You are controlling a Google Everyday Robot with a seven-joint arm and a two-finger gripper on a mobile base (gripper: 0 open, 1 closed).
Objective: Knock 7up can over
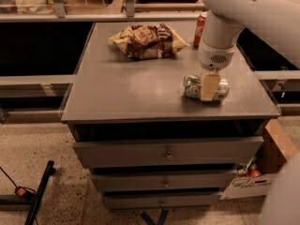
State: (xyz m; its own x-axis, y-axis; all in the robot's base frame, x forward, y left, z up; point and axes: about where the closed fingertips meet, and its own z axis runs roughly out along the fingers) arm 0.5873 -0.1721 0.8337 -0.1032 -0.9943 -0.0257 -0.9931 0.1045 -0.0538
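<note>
Camera view, 7up can (pixel 191 87) on its side on cabinet top (pixel 126 88), tool (pixel 209 89) across it, grip unclear.

The end effector (pixel 209 86) over the 7up can (pixel 191 87) hides its middle; the arm (pixel 225 27) half-hides a red can (pixel 200 26).

Pincer (pixel 209 86) over 7up can (pixel 191 86) lying on cabinet (pixel 131 90).

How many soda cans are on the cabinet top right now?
2. The 7up can lies on its side near the front right, with the gripper over it. The red can stands upright at the back right, partly behind the arm, which could hide more.
</note>
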